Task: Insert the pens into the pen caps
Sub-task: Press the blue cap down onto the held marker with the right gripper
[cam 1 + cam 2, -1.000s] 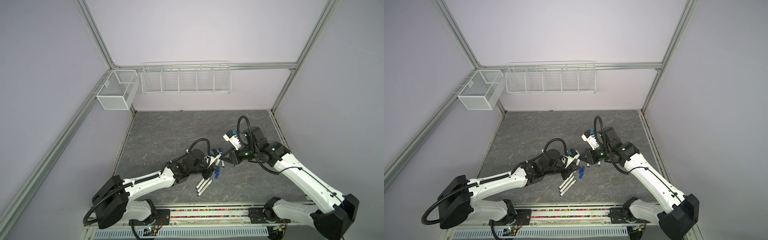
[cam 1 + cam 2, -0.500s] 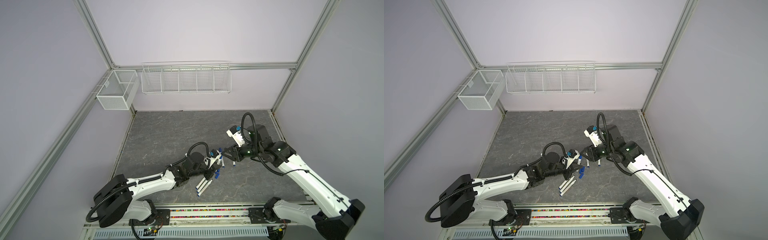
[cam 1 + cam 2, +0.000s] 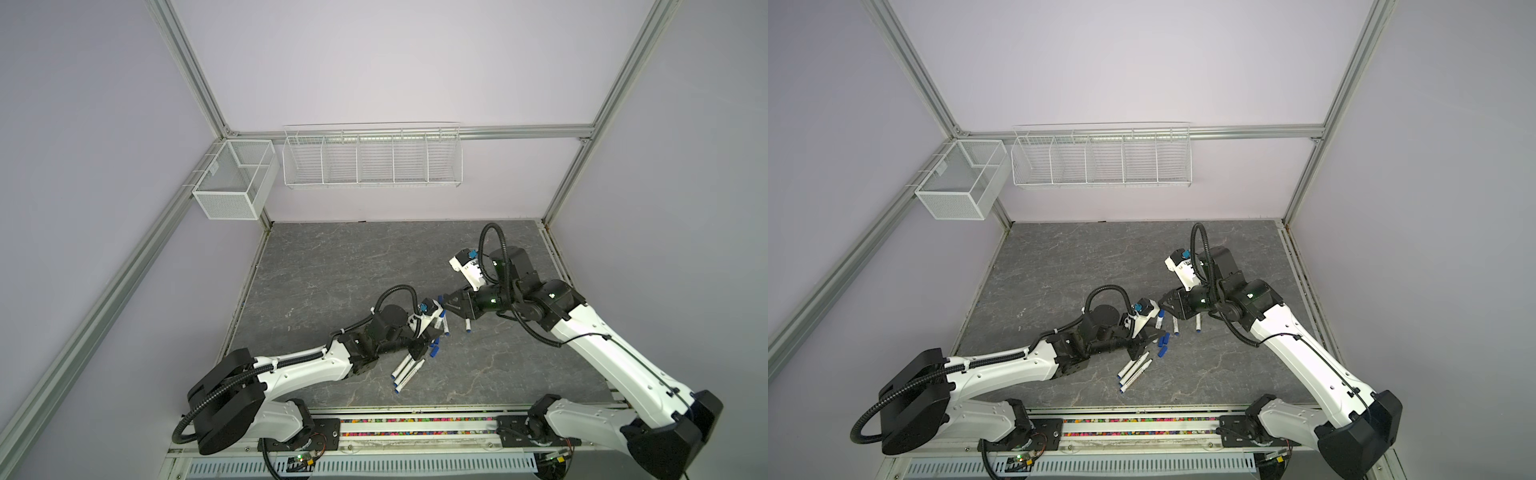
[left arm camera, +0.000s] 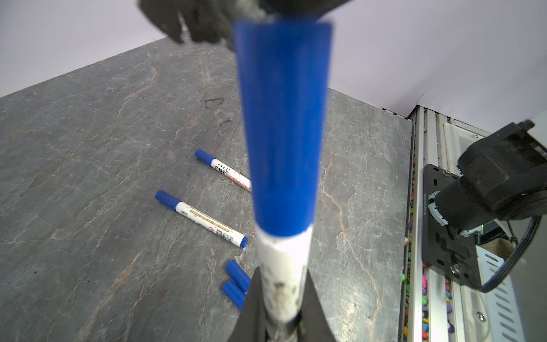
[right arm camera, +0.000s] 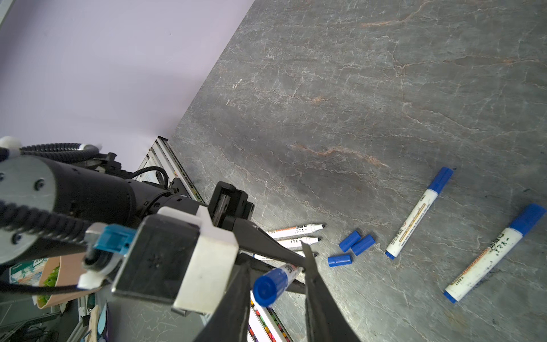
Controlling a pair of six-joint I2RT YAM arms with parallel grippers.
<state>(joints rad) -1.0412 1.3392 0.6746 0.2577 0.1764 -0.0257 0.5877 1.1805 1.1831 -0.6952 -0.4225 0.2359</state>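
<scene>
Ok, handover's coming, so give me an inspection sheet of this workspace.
Surface: grey table, only job things on it.
Pens: held pen, capped, in left gripper; two capped pens and three uncapped pens lying flat.
Caps: three loose caps, close together.
Clutter: nothing seen.
Grippers: left gripper shut on held pen; right gripper open around its cap.
Cables: hoses loop above both wrists, unsnagged.
Surroundings: one wire basket on back wall, one on left wall, nothing seen inside.

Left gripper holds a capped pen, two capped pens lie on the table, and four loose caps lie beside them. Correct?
Not quite: there are three loose caps, not four. The right wrist view shows them between the uncapped pens and the capped ones. The rest stands: the left gripper holds a capped pen, and two capped pens lie on the table.
</scene>
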